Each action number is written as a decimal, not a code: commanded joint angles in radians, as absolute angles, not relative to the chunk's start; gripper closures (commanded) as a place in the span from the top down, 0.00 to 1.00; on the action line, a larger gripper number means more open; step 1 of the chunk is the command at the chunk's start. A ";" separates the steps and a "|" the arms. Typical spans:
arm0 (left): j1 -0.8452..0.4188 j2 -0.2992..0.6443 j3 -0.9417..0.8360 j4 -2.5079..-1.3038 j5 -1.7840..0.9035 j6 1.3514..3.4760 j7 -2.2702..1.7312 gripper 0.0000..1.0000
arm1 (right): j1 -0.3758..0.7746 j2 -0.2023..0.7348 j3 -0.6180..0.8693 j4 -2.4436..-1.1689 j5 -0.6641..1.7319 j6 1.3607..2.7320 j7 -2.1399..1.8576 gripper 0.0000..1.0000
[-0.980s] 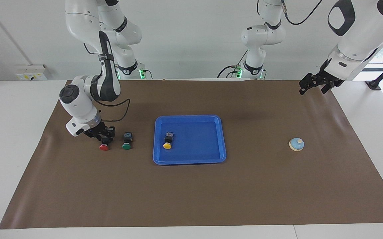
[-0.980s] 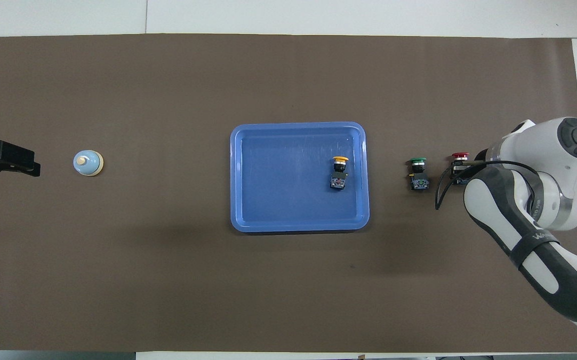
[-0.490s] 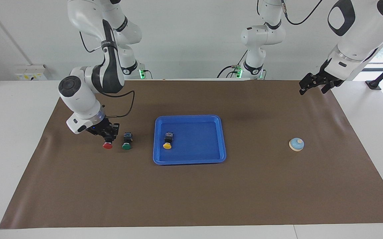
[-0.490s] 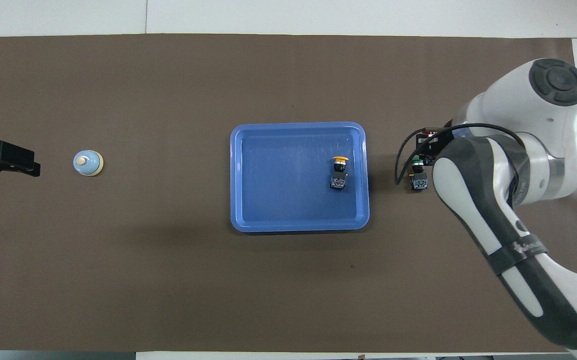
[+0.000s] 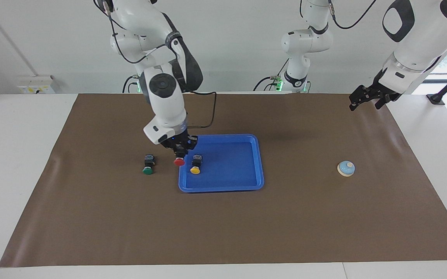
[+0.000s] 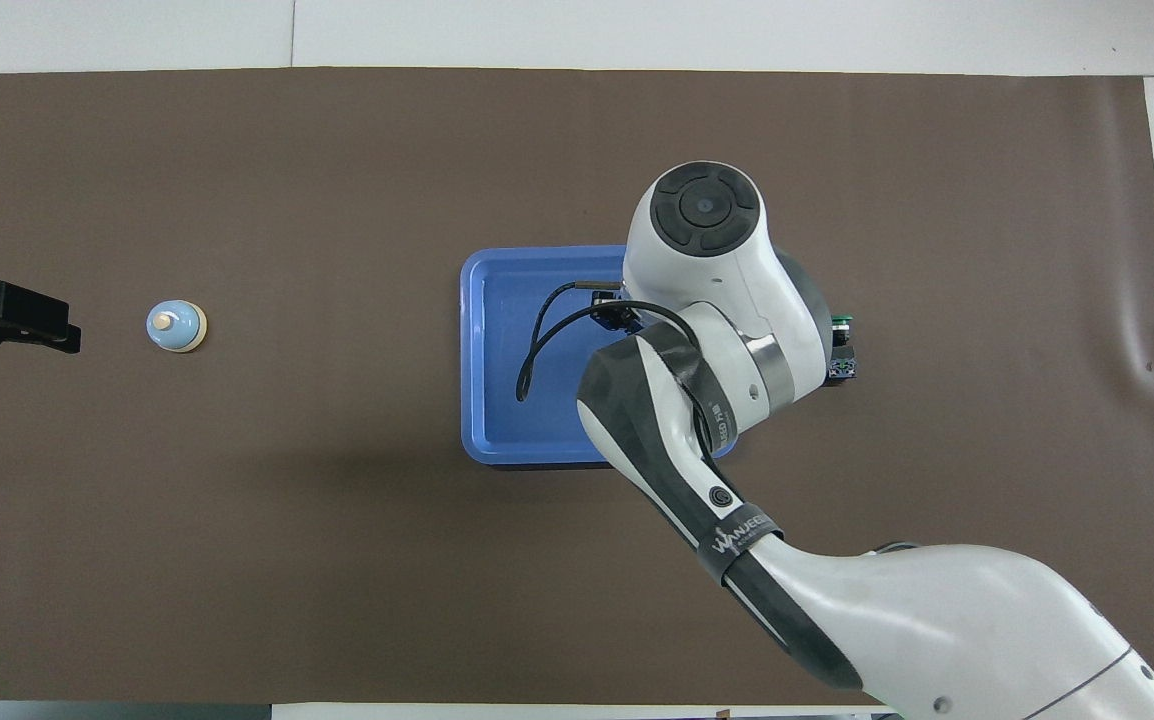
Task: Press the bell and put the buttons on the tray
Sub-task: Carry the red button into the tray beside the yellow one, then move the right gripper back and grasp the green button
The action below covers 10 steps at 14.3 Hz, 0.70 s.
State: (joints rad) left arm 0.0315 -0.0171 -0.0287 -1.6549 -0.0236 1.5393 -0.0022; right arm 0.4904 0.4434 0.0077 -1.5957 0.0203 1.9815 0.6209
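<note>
Item: red button [image 5: 179, 162], clenched in my right gripper [image 5: 179, 154] over the tray [image 5: 243, 186] rim (yellow button [image 5: 195, 169] inside). Handling: I should carry it inward over bare floor, then lower. Left gripper [image 5: 364, 99] waits; grip state unreadable.

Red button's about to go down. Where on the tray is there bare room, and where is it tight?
The tray is bare from the yellow button to its rim on the left arm's side. It is crowded at the rim toward the right arm, where the right pincer holds the red button beside the yellow one. The green button lies on the mat outside.
</note>
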 commanded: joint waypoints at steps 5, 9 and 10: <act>0.028 -0.029 -0.026 -1.657 -0.005 1.543 -0.006 1.00 | 0.528 0.483 0.006 -1.640 0.021 2.092 0.695 0.00; 0.028 -0.028 -0.028 -1.657 -0.005 1.543 -0.006 1.00 | 0.538 0.472 0.008 -1.715 0.021 2.160 0.701 0.05; 0.028 -0.028 -0.026 -1.657 -0.006 1.543 -0.006 1.00 | 0.540 0.465 0.008 -1.742 0.021 2.169 0.710 0.36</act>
